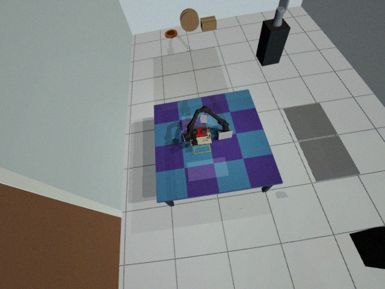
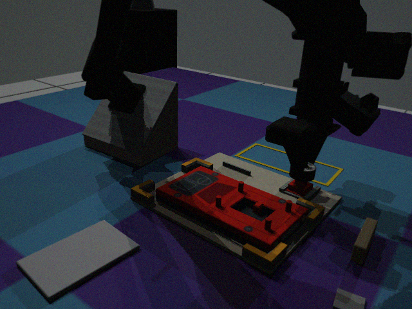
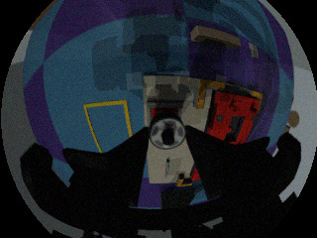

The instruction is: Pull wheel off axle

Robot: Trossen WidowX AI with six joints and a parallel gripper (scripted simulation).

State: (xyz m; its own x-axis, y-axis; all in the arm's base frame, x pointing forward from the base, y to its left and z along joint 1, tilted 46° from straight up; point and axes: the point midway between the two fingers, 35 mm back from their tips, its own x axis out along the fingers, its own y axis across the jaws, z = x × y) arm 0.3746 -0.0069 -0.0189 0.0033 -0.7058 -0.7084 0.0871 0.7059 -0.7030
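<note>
The wheel (image 2: 309, 168) (image 3: 167, 130) is a small dark disc with a pale ring-like face. My gripper (image 1: 193, 142) (image 2: 300, 172) (image 3: 166, 129) is shut on it, one finger on each side. The wheel is directly above the small red axle base (image 2: 300, 187) on the pale board. The fingers and the wheel hide most of the axle, so I cannot tell how far up it the wheel sits. The marked area (image 1: 194, 150) (image 2: 335, 177) (image 3: 105, 103) is a yellow outline on the blue table, beside the board; no object shows inside it.
A red block (image 2: 206, 207) (image 3: 228, 111) with several upright pegs sits between orange corner brackets on the pale board (image 2: 266, 181). A pale flat slab (image 2: 78, 257) lies on the table, and a tan bar (image 2: 364, 241) (image 3: 215, 37) lies beyond the board's end.
</note>
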